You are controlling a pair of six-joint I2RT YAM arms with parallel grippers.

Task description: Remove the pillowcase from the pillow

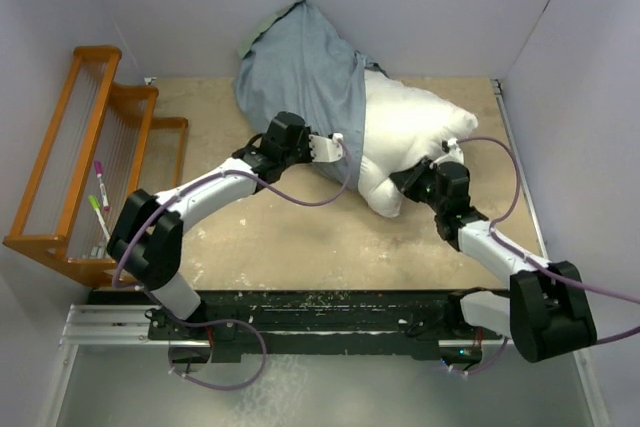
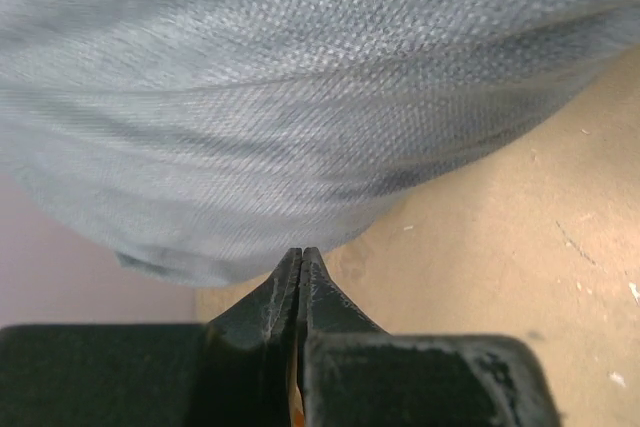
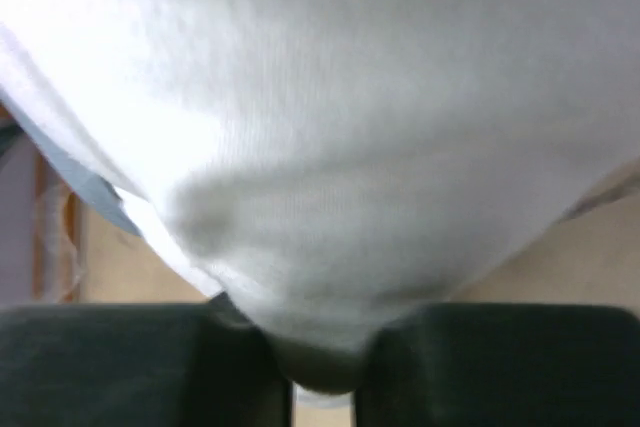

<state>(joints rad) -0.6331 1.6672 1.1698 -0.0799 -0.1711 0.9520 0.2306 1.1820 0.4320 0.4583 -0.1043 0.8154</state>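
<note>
Within right claw, a pinched pillow fold (left claw tips together)

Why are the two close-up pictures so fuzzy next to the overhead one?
Top external view: sharp, evenly lit. Left wrist view: the thin grey-blue cloth pillowcase hangs close to the lens, its weave partly blurred. Right wrist view: the plump off-white pillow fills the frame, soft everywhere, washed out upper left.

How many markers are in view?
2. A pink-capped marker and, just nearer the arms, a green-capped marker, both lying in the wooden rack on the left side of the top view. Others may be hidden behind the rack's rails.
</note>
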